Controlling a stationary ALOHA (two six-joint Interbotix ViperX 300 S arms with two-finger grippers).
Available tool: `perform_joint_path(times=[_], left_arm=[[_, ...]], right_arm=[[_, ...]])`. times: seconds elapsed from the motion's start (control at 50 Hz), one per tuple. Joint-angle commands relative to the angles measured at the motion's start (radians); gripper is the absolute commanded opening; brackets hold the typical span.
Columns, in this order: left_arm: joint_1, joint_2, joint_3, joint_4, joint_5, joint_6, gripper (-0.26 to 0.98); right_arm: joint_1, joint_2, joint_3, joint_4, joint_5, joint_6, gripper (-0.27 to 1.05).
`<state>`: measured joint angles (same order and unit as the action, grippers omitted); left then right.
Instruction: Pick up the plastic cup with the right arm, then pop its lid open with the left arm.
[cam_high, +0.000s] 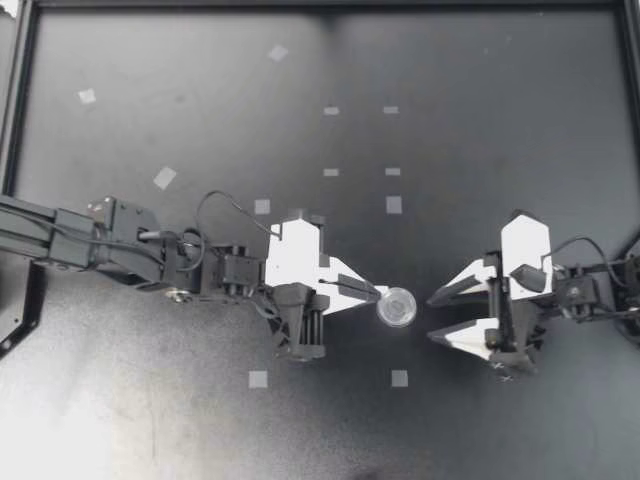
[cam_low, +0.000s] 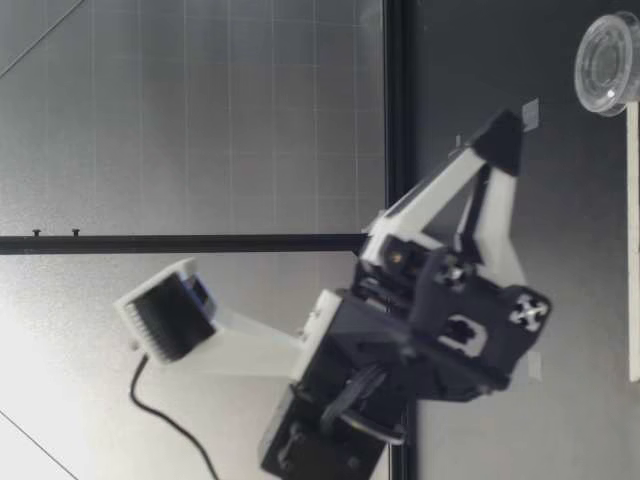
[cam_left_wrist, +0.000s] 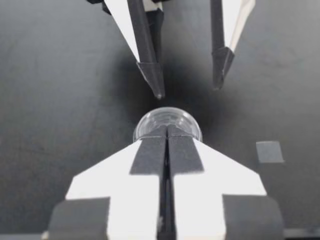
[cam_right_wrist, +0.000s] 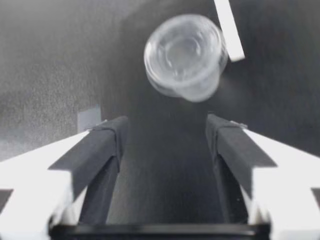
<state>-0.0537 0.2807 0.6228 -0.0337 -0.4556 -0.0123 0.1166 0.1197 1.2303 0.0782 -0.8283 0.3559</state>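
Empty clear cup (cam_high: 396, 307), left tool (cam_high: 376, 292) closed together against it, right tool (cam_high: 431, 317) apart.

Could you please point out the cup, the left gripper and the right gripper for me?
cup (cam_high: 397, 307): top view, centre of its clear body.
left gripper (cam_high: 378, 294): top view, tips of its shut fingers.
right gripper (cam_high: 431, 318): top view, gap midway between its open fingers' tips.
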Motion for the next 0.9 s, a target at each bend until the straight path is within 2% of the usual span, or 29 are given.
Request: perform_joint_path(times=[0.0,0.34,0.88], left_arm=[[0.002,-0.008,-0.023,0.000,-0.009,-0.002,-0.08],[0.002,0.023,-0.032,0.000,-0.011,-0.017,-0.08],[0.000,0.064,-0.061,0.000,-0.012,-0.017,-0.08]], right_arm=[[0.008,0.002,-0.017,0.011,-0.009,-0.012,0.64],[0.006,0.032,-0.035,0.089,-0.009,-0.098,0.64],[0.008,0.098,-0.083,0.084,-0.014,-0.106,0.64]])
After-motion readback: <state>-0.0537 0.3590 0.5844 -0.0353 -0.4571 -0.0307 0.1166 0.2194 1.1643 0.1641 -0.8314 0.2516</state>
